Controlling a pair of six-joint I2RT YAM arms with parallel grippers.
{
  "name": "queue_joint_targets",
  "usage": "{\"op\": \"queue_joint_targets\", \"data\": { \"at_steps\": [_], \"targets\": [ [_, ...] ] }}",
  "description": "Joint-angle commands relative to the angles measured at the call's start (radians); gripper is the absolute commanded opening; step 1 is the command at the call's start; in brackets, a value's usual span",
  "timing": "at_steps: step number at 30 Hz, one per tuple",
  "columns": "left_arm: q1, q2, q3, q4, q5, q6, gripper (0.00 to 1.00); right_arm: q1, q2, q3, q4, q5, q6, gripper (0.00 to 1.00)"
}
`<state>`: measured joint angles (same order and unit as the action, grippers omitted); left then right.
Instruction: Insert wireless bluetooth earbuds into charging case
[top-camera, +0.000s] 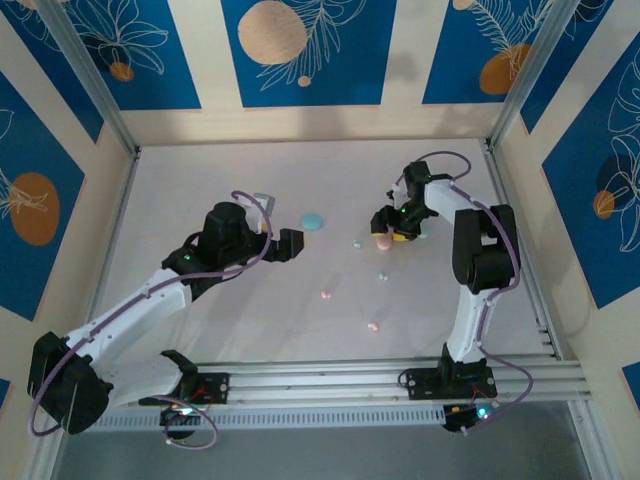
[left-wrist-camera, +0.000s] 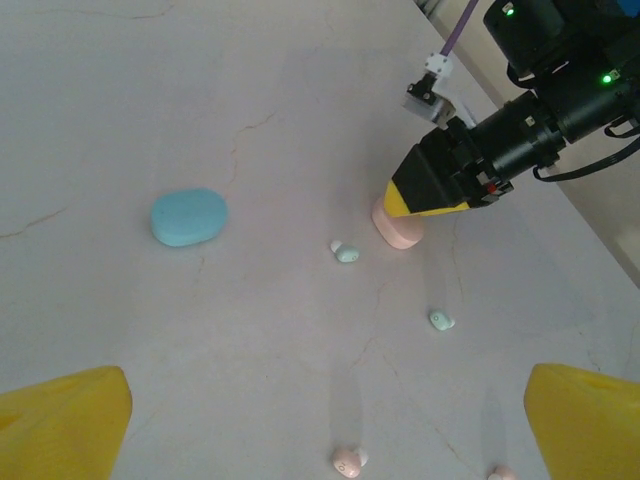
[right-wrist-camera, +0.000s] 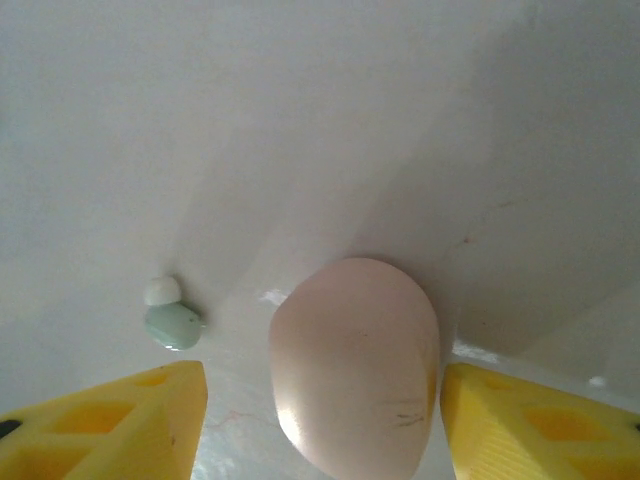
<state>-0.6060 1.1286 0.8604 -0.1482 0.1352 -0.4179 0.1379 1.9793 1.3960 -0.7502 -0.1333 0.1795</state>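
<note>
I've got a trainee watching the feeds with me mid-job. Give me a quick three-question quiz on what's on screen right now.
1. True or false: the fingers of the right gripper stand on either side of the pink case.
2. Fill in: the left gripper is ____, with nothing between its fingers.
3. In the right wrist view, the small thing lying just beside the pink case is: A, a teal earbud; B, a screw; C, a coin.

Key: 1 true; 2 open; 3 A.
</note>
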Motion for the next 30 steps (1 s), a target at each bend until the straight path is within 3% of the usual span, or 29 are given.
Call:
{"op": "queue_joint_targets", "data": {
  "at_steps": [1,9,18,30],
  "targets": [
    [0.007,0.0,0.014,0.022,0.023,-0.009,1.0,0.036,-0.009,-0.01,-0.019,0.148,-0.02,0.67],
    [0.008,-0.001,0.012,0.021,0.016,-0.005,1.0,0.097,-0.006,-0.014,-0.009,0.28,0.016,0.63],
    [0.007,0.011,0.023,0.019,0.014,-0.001,1.0,0.134,0.012,-0.014,-0.018,0.318,0.018,0.54],
    [0.007,0.011,0.032,0.015,0.003,-0.003,1.0,0.153,0.017,-0.044,0.01,0.344,0.019,0.52]
  ]
}}
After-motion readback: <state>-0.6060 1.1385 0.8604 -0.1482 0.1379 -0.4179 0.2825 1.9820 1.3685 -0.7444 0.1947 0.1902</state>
